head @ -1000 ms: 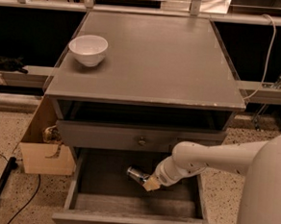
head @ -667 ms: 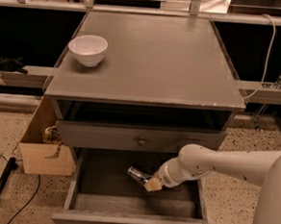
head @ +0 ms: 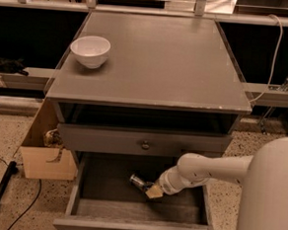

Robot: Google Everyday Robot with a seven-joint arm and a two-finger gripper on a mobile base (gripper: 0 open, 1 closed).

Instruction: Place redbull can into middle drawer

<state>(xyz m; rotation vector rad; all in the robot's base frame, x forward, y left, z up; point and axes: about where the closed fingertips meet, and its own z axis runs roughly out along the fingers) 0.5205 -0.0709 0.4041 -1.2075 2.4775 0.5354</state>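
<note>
The middle drawer is pulled out at the bottom of the grey cabinet, with a plain grey floor. My white arm reaches in from the right. My gripper is low inside the drawer, near its middle, shut on the redbull can. The can lies tilted, with its shiny silver end pointing left, at or just above the drawer floor; most of its body is hidden by the gripper.
A white bowl sits on the cabinet top at the left. The shallower drawer with a small round knob is closed above the open one. A cardboard box stands left of the cabinet. A black cable lies on the floor.
My gripper and the can have shifted slightly down and to the left inside the drawer. The arm has lowered a little.
</note>
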